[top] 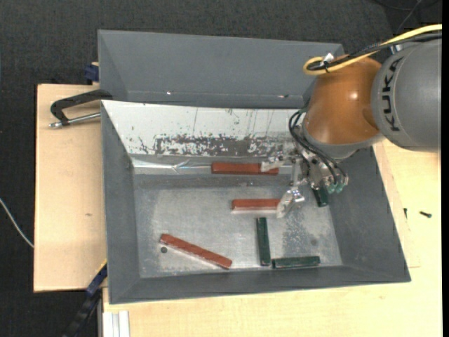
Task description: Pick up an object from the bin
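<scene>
Right of bin (118, 209) centre, fingers (290, 201) sit at the right end of the red bar (254, 204), which lies flat with its long axis left-right, running leftward from them; spread or pressed together cannot be told; green bar (262, 241) just below.

The arm (414, 97) is running off the right edge, and its orange cover (344, 104) is masking the far right corner of the bin (119, 209) and the top of the pincer (292, 202). The pincer tip is overlapping the right end of the middle red-brown bar (254, 204), leaving touch or gap there unreadable. A small dark speck (163, 250) is lying by the slanted red-brown bar (196, 251), too small to identify.
</scene>
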Controlling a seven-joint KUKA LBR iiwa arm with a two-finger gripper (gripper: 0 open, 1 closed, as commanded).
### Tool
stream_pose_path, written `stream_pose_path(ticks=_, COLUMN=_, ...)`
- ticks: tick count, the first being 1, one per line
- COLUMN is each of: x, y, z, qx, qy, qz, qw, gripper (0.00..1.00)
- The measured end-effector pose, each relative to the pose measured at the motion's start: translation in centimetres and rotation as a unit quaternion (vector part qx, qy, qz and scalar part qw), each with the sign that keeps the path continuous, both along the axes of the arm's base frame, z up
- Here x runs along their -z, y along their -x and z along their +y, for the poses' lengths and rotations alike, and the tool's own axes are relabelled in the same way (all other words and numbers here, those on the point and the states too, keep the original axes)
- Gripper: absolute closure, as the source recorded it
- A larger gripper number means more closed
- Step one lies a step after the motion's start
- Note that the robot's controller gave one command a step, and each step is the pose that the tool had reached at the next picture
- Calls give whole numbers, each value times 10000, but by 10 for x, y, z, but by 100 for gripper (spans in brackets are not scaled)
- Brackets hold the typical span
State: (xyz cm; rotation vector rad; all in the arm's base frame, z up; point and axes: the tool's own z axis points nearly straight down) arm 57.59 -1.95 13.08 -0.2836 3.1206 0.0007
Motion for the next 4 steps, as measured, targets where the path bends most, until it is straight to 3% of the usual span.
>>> stream_pose_path(ticks=1, x=40, y=-2, z=11, qx=1211, qy=18, qz=11, qw=9926, gripper=0)
stream_pose_path(ticks=2, x=37, y=1, z=13, qx=1151, qy=-4, qz=62, qw=9933, gripper=100)
stream_pose_path(ticks=4, x=35, y=1, z=13, qx=1151, qy=-4, qz=49, qw=9933, gripper=100)
